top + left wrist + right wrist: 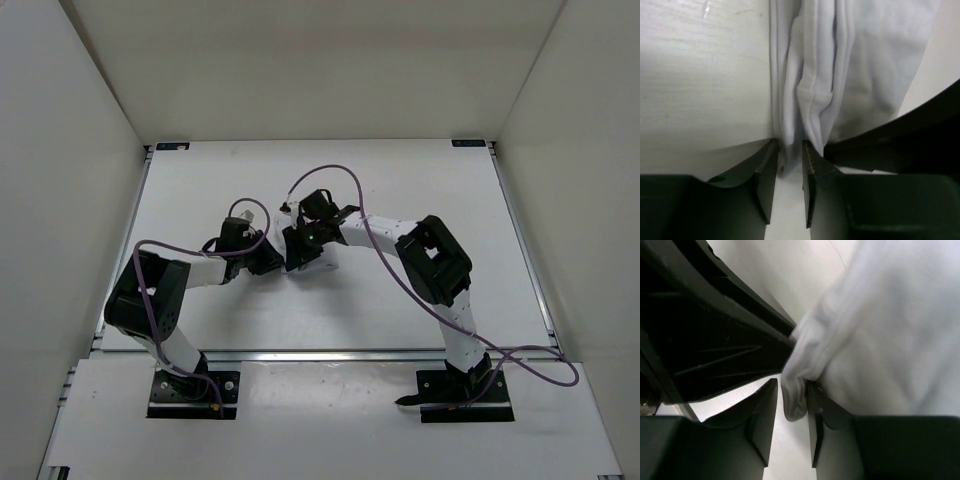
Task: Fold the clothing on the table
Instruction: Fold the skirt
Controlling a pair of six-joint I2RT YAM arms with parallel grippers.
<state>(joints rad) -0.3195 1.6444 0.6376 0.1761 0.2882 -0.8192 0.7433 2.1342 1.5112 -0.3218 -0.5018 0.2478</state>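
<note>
jaws straddle bunched clothing [850, 65], unclear from overhead.

Arms bent inward; left end effector [268, 260] beside right end effector [298, 248] above table [420, 180].

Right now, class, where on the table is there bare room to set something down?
Free: the table's far strip along the back wall, and the stretch between the right arm and right rail. Crowded: the centre, where the left end effector and right end effector meet at the clothing.
</note>
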